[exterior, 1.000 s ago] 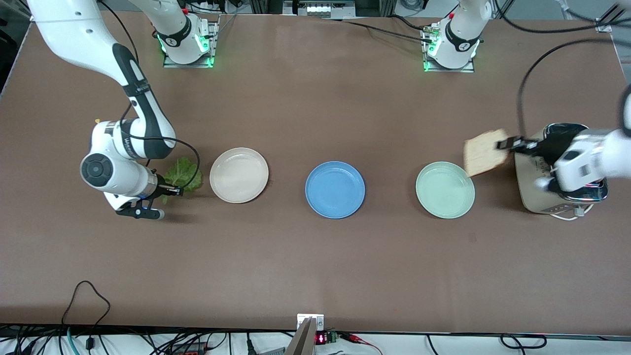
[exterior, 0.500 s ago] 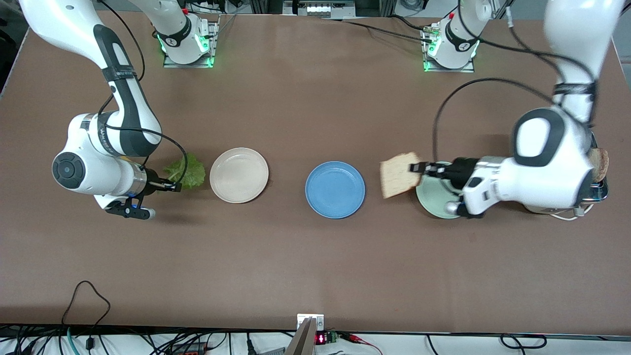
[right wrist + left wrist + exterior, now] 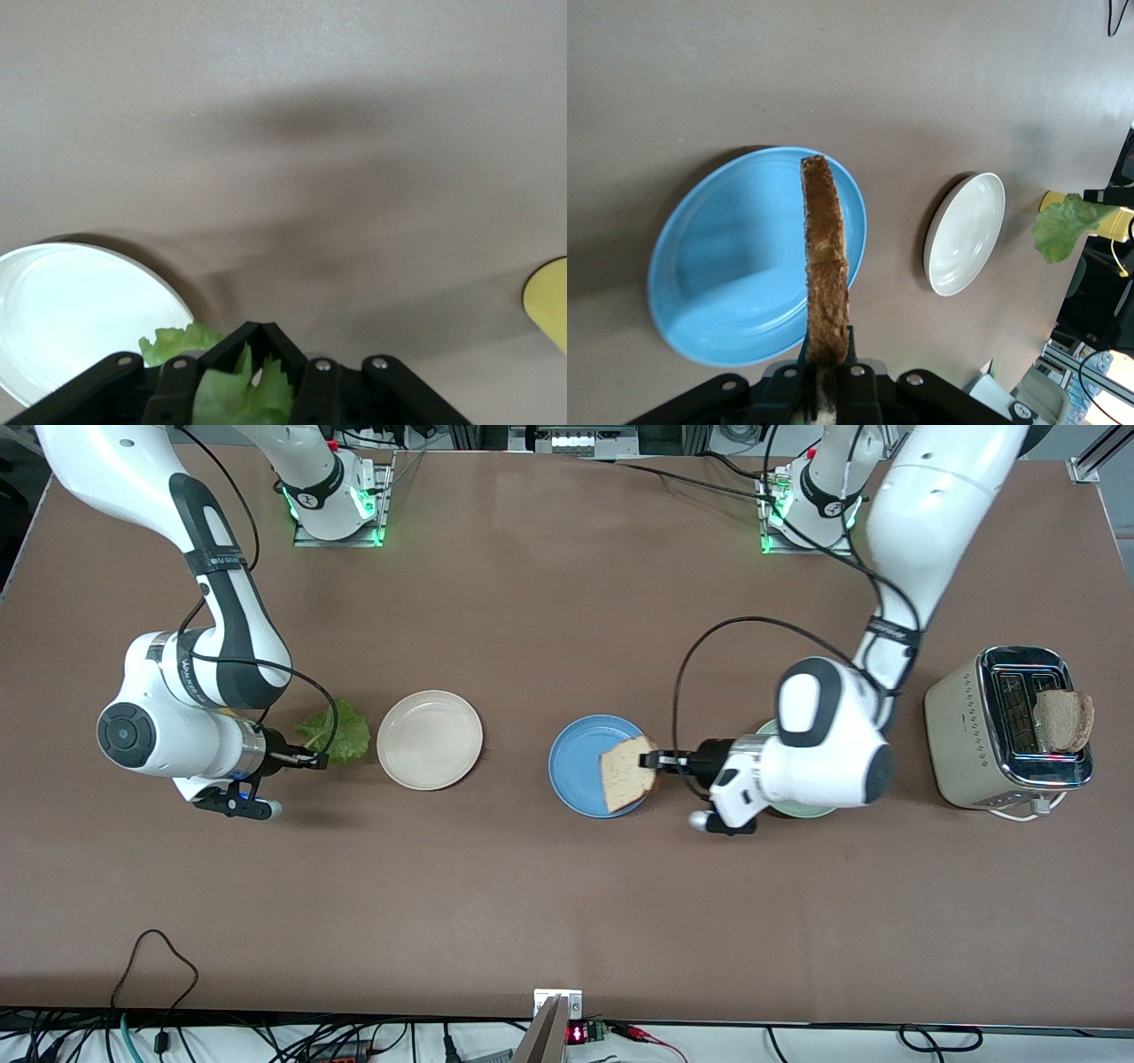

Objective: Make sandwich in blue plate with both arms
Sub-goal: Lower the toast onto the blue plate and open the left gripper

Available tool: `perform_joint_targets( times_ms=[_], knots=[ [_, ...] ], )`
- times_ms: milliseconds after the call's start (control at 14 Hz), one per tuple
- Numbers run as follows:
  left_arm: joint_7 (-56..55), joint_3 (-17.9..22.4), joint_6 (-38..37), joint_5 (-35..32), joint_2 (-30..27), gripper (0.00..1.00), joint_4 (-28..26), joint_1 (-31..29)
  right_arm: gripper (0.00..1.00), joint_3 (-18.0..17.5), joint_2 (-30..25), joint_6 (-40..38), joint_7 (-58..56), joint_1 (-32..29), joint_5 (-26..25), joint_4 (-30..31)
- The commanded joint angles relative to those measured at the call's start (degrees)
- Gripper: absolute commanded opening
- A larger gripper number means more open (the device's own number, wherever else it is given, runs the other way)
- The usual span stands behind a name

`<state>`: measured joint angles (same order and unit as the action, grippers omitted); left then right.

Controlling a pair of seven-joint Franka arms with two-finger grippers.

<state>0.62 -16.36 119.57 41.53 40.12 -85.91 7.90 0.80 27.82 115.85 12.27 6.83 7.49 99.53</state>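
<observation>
The left gripper (image 3: 651, 760) clamps a toasted bread slice (image 3: 627, 772) over the blue plate (image 3: 580, 766), while the right gripper (image 3: 317, 760) pinches a lettuce leaf (image 3: 341, 732) beside the cream-white plate (image 3: 430, 740).

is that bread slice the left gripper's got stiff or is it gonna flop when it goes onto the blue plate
Probably stiff: the bread slice, pinched at one edge by the left gripper, sticks out flat over the blue plate without sagging. In the left wrist view it stands edge-on and straight. It looks toasted, so likely light, though perhaps crumbly where it is pinched.
</observation>
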Motion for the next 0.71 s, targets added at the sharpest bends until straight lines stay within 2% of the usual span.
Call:
perform_joint_targets(
  times_ms=[0,286,429,643],
  knots=[
    [1.3,-0.9,5.9,4.5,-0.8,0.0,-4.2,1.3,0.0,-0.2,-0.1,-1.0,0.2,-0.2,0.9,-0.7],
    [6.3,-9.3,17.2,7.9,-1.9,0.0,-13.4,-3.0,0.0,-0.2,0.0,-1.0,0.4,-0.1,1.0,-0.7],
    [7.6,-13.2,18.1,8.8,-1.9,0.01,-15.2,-6.7,0.0,-0.2,0.0,-1.0,0.5,-0.1,1.1,-0.7],
    [7.9,-14.7,18.1,8.8,-1.9,0.01,-16.0,-8.3,0.0,-0.2,0.1,-1.0,0.5,-0.1,1.1,-0.6]
  ],
)
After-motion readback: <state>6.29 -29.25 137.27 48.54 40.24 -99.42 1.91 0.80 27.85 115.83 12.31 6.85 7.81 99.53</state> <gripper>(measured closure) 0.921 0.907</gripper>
